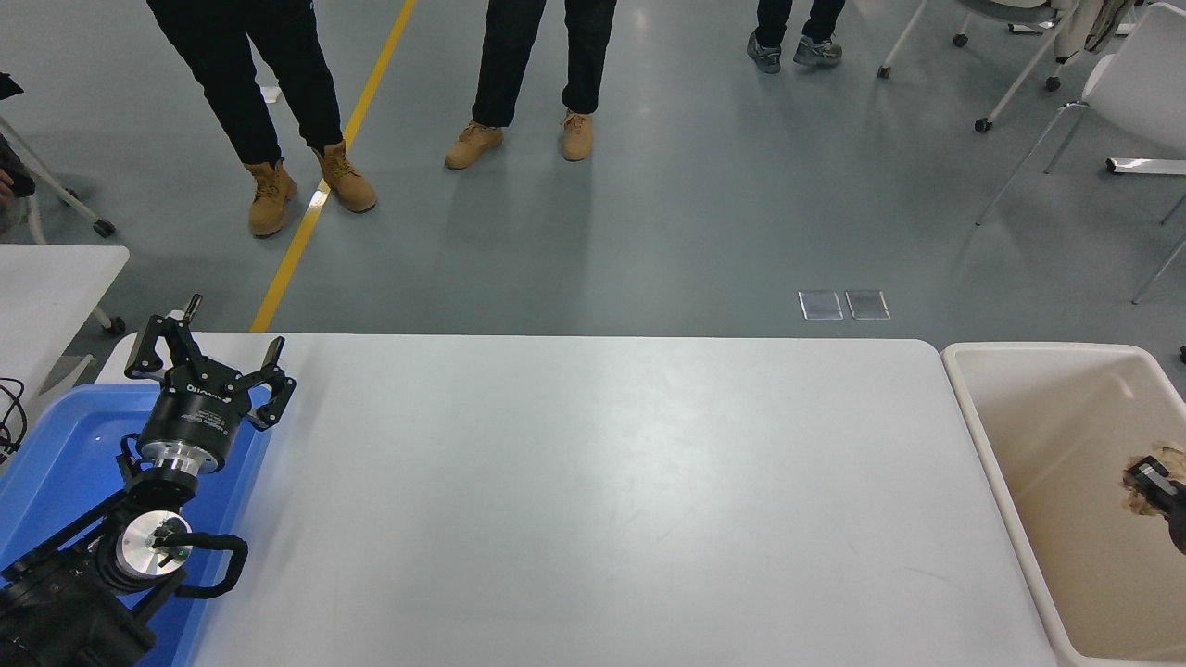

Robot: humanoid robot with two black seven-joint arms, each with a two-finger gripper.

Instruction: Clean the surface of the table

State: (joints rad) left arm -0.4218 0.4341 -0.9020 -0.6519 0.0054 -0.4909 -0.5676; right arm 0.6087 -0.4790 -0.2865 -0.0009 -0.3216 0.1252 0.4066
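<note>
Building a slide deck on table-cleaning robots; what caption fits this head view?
Right gripper over the beige bin with a crumpled scrap, left gripper parked above the blue tray, white table surface between.

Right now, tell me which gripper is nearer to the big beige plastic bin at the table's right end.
Right. The right gripper is over the beige plastic bin, holding something crumpled and light brown. The left gripper is at the white table's far-left end, above the blue tray.
</note>
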